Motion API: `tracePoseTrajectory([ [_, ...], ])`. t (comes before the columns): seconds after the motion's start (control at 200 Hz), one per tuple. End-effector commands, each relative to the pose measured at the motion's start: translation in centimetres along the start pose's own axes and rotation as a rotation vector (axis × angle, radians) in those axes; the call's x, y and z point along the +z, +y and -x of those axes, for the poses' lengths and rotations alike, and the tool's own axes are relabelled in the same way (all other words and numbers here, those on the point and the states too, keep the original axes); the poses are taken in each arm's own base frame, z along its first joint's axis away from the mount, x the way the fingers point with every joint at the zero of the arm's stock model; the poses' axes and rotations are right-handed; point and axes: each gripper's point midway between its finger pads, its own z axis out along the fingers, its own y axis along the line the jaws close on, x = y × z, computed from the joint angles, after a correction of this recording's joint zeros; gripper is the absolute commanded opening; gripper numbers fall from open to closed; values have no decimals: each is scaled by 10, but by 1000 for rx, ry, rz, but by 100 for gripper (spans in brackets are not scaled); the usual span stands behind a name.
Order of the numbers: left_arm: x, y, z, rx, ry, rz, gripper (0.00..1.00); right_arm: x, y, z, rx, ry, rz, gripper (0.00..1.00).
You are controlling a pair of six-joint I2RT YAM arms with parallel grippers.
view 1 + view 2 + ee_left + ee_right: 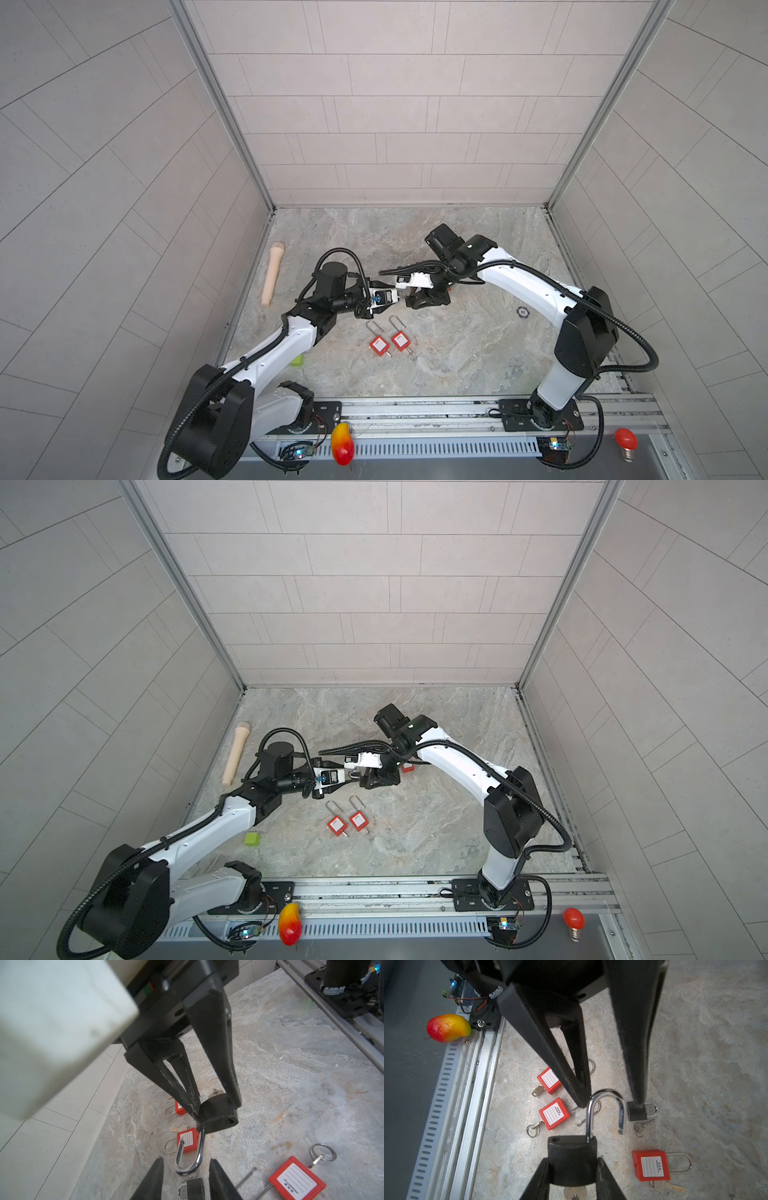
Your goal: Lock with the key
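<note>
Right pincer point(572, 1164) is clamping the black padlock point(571, 1153); left pincer point(186, 1160), half-open and empty, is straddling its shackle point(198, 1153): grip squarely, press home.

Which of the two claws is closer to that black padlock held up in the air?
Right. The right gripper clamps the body of the black padlock; the left gripper faces it, jaws open either side of its swung-out shackle.

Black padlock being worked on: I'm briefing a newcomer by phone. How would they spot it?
Look above the middle of the marble table. There the right hand holds the black padlock in the air, steel shackle swung open. The other black padlock and the red padlocks all lie on the table.
</note>
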Motion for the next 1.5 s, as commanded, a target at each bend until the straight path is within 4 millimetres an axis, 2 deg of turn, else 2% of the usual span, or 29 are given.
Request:
tracePoseTrajectory([
  [0.0,3,5,7,49,-2,-1,35,-2,5,9,-18,-26,32,21],
  [0.13,5,3,7,47,-1,-8,25,-1,8,10,-17,-27,40,21],
  [0.42,8,1,8,42,2,-13,15,-2,11,10,-22,-28,50,21],
  [0.56,8,5,17,-20,-24,-21,0,-3,8,11,-5,-24,42,26],
  [0.746,8,10,27,-138,-52,-31,0,-10,-2,16,20,-20,-20,39],
  [1.031,5,14,37,-308,-89,-51,0,-25,-11,12,52,-33,-72,45],
  [1.216,4,15,43,-380,-119,-75,0,-29,-13,10,51,-36,-87,45],
  [1.406,1,17,49,-445,-159,-102,0,-35,-15,8,21,-61,-117,38],
  [1.496,1,18,51,-475,-173,-113,0,-36,-8,9,-29,-80,-106,35],
])
